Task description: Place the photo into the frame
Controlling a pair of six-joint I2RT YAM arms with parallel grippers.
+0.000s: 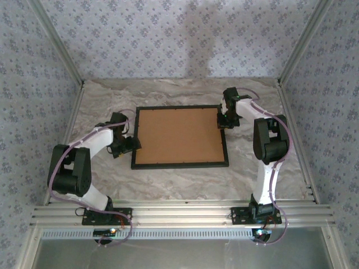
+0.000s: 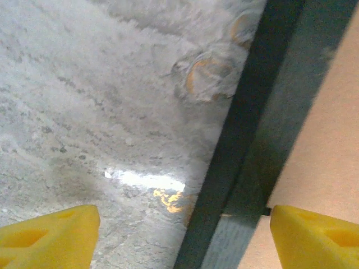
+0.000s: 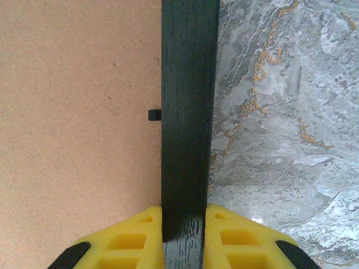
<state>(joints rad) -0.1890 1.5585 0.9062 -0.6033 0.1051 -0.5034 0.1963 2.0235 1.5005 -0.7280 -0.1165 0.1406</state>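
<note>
Right end effector [image 3: 184, 227] tight on frame [image 3: 188, 112] edge, backing board [image 3: 78, 112] beside

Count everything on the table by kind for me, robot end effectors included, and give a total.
Thin black rectangular picture frame: 1
Plain brown backing board, lying inside that frame: 1
Yellow-fingered end effectors: 2, the left end effector and the right end effector
Total: 4
</note>
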